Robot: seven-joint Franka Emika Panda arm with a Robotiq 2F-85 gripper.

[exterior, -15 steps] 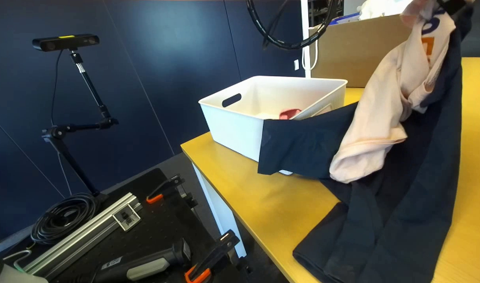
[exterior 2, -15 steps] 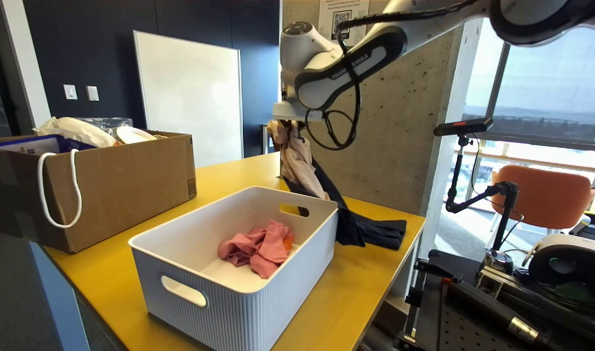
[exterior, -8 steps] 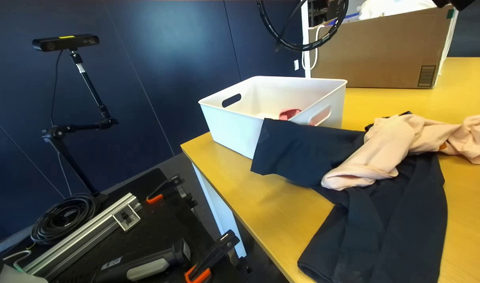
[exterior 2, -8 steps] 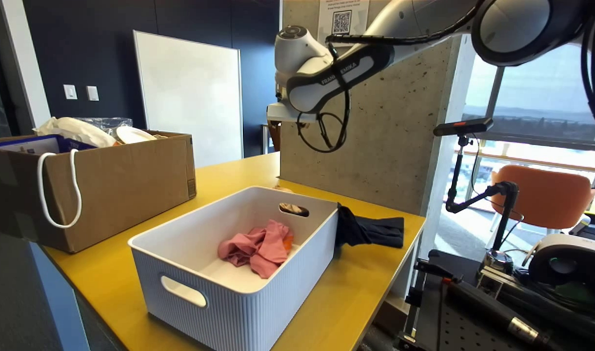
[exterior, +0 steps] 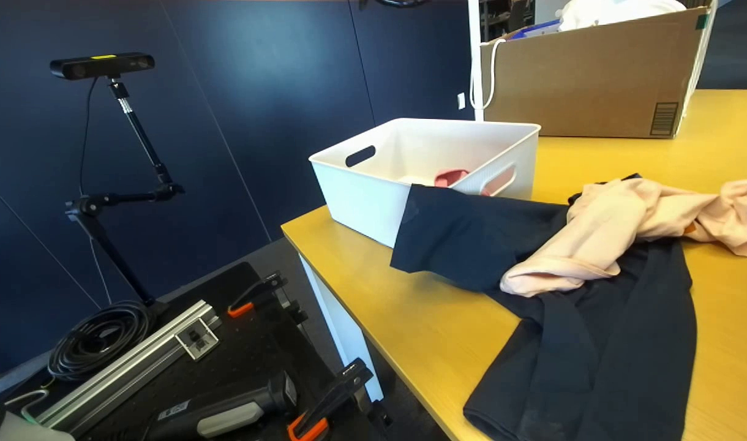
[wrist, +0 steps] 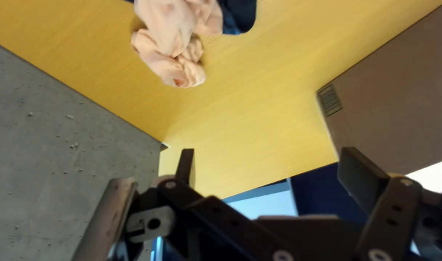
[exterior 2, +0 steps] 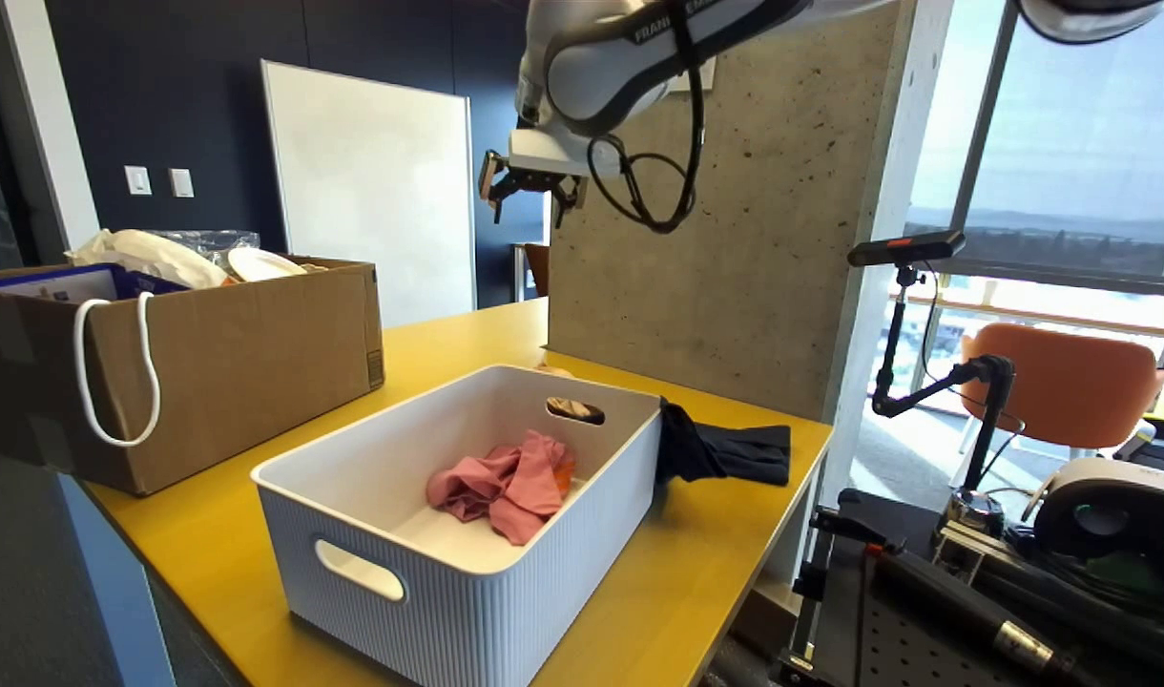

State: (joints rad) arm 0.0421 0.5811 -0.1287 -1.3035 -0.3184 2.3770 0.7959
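Note:
My gripper hangs high above the far part of the table in an exterior view, its jaws wide apart with nothing between them. In the wrist view the gripper also shows empty, with bare tabletop and whiteboard visible through the gap. Below it lies a crumpled peach cloth, partly on top of a dark navy garment. One dark sleeve or leg leans against the white bin. Inside that bin a pink cloth sits bunched up. The peach cloth is near the top edge of the wrist view.
A large cardboard box, filled with assorted items, stands on the yellow table. A concrete pillar rises at the table's edge. Beside the table is a black cart bearing a camera stand, clamps and coiled cable.
The gripper has opened and let go of the peach cloth and dark garment it held raised. Both dropped onto the table. Afterwards the arm rose clear of them.

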